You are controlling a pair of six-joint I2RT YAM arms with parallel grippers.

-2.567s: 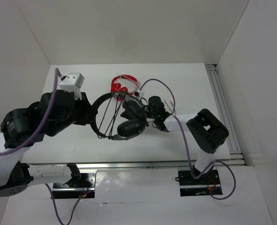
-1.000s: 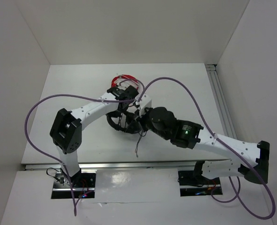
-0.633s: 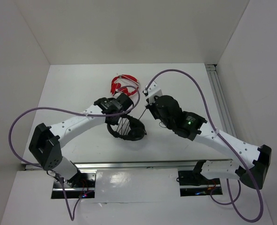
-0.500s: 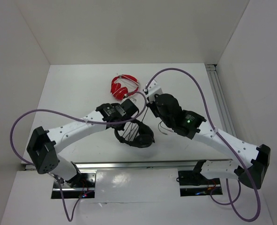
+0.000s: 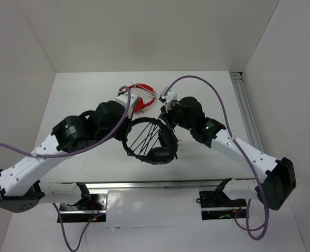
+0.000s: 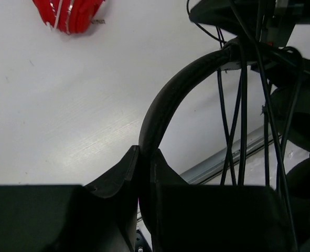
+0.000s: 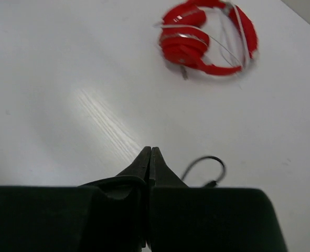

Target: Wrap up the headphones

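The black headphones (image 5: 162, 149) are held up near the table's front middle, the earcups to the right. Their thin cable (image 5: 144, 136) is wound in several strands across the headband arc (image 5: 136, 125). My left gripper (image 5: 126, 135) is shut on the headband, which rises between its fingers in the left wrist view (image 6: 165, 100), with the left gripper (image 6: 146, 152) below it. My right gripper (image 5: 165, 119) is just above the earcups. In its own view the right gripper (image 7: 150, 152) is shut, and the cable's end (image 7: 210, 167) curls out beside the fingers.
Small red headphones (image 5: 142, 98) lie on the white table behind the black ones; they also show in the right wrist view (image 7: 207, 37) and the left wrist view (image 6: 68, 13). White walls enclose the table. A metal rail (image 5: 144, 185) runs along the front edge.
My left arm has come down and slightly to the right and has turned the headband, still held. My right gripper has moved a little back towards the red headphones. More cable strands cross the headband.
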